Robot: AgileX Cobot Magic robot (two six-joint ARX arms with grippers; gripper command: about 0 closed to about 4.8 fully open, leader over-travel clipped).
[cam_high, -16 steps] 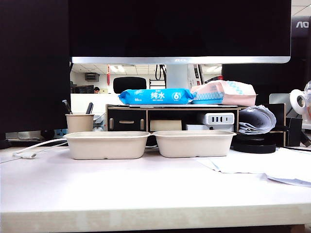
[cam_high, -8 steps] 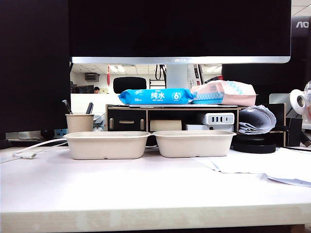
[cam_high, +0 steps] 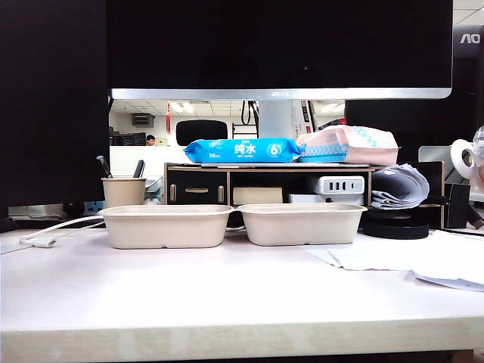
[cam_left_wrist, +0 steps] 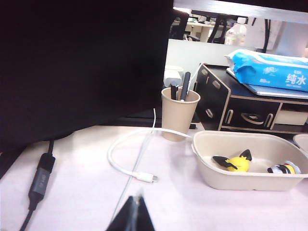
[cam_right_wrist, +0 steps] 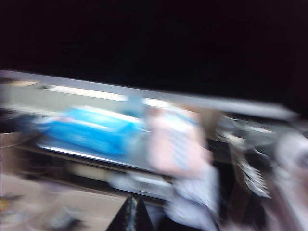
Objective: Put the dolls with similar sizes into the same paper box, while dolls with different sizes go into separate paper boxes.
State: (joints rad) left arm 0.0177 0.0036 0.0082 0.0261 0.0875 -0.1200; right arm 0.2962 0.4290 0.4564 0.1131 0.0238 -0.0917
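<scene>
Two boxes stand side by side on the counter (cam_high: 227, 302): left box (cam_high: 166, 225), right box (cam_high: 301, 222). Two dolls are visible in the left box: yellow doll (cam_left_wrist: 237, 163), black doll (cam_left_wrist: 283, 168). They look light, rigid and smooth; grip across the body. Left gripper (cam_left_wrist: 136, 206) and right gripper (cam_right_wrist: 131, 204): fingers pinched together, empty, clear of the boxes.

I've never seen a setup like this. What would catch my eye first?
Probably the two beige paper boxes, left and right, side by side mid-table below a big dark monitor. The left wrist view looks into the left box: a yellow doll and a smaller black one lie inside. The bright blue wipes pack sits on the shelf behind; both grippers, left and right, have jaws shut, empty.
</scene>
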